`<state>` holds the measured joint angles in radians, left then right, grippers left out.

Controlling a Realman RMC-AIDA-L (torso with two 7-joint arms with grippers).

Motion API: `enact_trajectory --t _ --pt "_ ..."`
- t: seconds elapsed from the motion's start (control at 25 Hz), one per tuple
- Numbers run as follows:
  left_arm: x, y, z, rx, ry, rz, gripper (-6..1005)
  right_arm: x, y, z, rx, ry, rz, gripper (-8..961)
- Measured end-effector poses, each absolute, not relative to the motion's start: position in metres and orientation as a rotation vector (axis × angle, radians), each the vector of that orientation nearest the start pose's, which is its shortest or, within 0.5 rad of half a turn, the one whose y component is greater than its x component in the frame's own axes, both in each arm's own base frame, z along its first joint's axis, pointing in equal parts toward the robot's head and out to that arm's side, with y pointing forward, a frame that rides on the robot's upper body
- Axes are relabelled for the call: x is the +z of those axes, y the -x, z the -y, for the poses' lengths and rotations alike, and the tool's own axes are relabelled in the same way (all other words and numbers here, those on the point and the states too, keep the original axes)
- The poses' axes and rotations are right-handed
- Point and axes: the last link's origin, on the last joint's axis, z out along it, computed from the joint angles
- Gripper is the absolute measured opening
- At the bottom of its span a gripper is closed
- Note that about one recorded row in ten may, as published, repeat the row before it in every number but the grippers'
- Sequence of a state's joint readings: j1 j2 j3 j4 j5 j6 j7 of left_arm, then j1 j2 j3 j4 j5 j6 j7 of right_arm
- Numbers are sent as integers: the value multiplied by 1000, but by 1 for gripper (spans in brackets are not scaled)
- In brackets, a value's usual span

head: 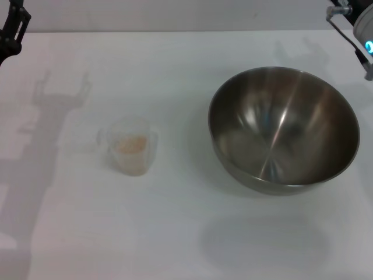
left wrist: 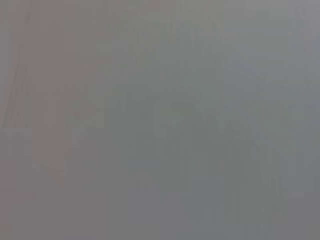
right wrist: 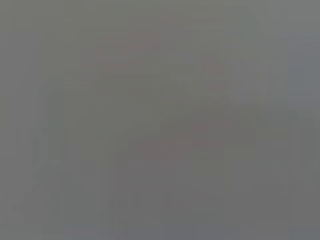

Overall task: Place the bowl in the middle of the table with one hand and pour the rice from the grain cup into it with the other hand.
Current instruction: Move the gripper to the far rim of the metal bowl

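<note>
The large shiny steel bowl stands empty on the right side of the white table. The small clear grain cup stands upright left of centre, with pale beige rice inside it. My left gripper is at the far left top corner, well away from the cup. My right gripper is at the far right top corner, beyond the bowl's far rim. Both are only partly in view. The two wrist views show only flat grey.
Shadows of the arms fall on the table at the left. White tabletop lies between the cup and the bowl and along the front edge.
</note>
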<state>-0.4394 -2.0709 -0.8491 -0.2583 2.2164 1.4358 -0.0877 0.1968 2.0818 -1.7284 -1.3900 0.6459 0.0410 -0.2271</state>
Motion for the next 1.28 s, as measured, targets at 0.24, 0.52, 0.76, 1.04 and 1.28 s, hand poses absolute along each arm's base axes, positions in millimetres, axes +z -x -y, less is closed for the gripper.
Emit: enact_trajectory --t 0.24,0.52,0.76,1.04,1.28 --pt "16 283 -334 -957 1418 319 866 52 -167 -377 502 1938 -909 624" --pt "21 284 -336 -955 1390 324 866 77 -163 -371 200 2131 -1132 620" --pt "22 284 -337 -956 1382 323 866 87 -174 -372 4 2233 -1216 617" --pt "23 283 -339 -959 1375 322 866 95 -195 -375 -184 2227 -1195 613" --pt "24 281 -341 -964 1375 319 865 88 -210 -373 -308 2261 -1185 609"
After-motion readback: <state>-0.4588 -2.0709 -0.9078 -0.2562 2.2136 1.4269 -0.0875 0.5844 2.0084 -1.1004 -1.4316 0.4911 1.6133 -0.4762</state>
